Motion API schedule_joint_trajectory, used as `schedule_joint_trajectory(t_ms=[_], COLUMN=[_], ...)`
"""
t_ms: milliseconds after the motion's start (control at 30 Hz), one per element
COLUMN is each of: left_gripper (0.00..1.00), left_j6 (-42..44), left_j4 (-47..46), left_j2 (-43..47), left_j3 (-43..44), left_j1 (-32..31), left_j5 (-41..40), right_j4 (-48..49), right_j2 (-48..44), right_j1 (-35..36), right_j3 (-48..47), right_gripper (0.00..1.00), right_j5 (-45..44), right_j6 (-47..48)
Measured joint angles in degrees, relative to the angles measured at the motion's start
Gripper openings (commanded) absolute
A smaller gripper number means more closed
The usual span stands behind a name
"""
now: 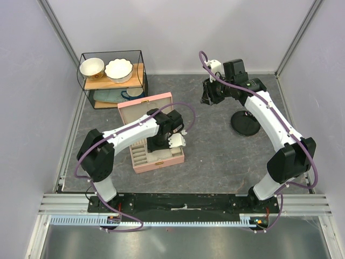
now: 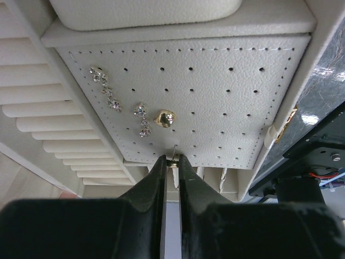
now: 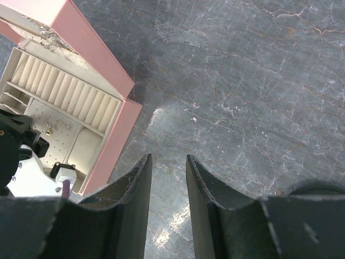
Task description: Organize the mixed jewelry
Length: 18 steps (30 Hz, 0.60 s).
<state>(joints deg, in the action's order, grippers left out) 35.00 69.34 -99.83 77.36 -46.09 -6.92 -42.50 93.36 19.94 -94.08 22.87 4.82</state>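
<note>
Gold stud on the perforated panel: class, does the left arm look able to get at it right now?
Probably yes. The left gripper hovers at the near edge of the perforated panel, nothing between it and the gold stud. But its jaws pinch a tiny metal piece, which it must release first.

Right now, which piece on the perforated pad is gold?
The rounded stud, rightmost of three; the two left of it are strings of clear stones. Left claw pinches a tiny fourth piece.

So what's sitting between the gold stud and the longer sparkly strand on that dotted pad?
A shorter crystal strand, on the perforated pad between the gold stud and the longer crystal strand. The left wrist view shows it.
</note>
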Motion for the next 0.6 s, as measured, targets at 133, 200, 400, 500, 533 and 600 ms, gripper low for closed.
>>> schedule_joint_trajectory(t_ms=[133,200,400,500,533,600], left_gripper=[0.01,0.02,0.02,0.02,0.01,0.02], left_j6=[0.0,0.0,0.0,0.0,0.0,0.0], left_j4=[0.0,0.1,1.1,1.7,1.9,2.4], left_j2=[-0.1,-0.3,-1.6,-2.3,-2.5,-3.0], left_j3=[0.0,0.1,1.1,1.8,2.1,2.6], left_j1=[0.0,-0.1,-0.6,-0.8,-0.8,-0.9], left_j5=[0.0,0.0,-0.6,-0.7,-0.7,-0.8], right_j4=[0.0,0.0,0.0,0.1,0.1,0.1], right_j2=[0.0,0.0,0.0,-0.2,-0.3,-0.5], right_j1=[0.0,0.0,0.0,0.0,0.0,0.0], right_j3=[0.0,0.0,0.0,0.4,0.5,0.8], right_gripper=[0.39,0.40,0.40,0.40,0.40,0.39], right_j5=[0.0,0.0,0.0,0.0,0.0,0.0], right_j6=[0.0,0.0,0.0,0.0,0.0,0.0])
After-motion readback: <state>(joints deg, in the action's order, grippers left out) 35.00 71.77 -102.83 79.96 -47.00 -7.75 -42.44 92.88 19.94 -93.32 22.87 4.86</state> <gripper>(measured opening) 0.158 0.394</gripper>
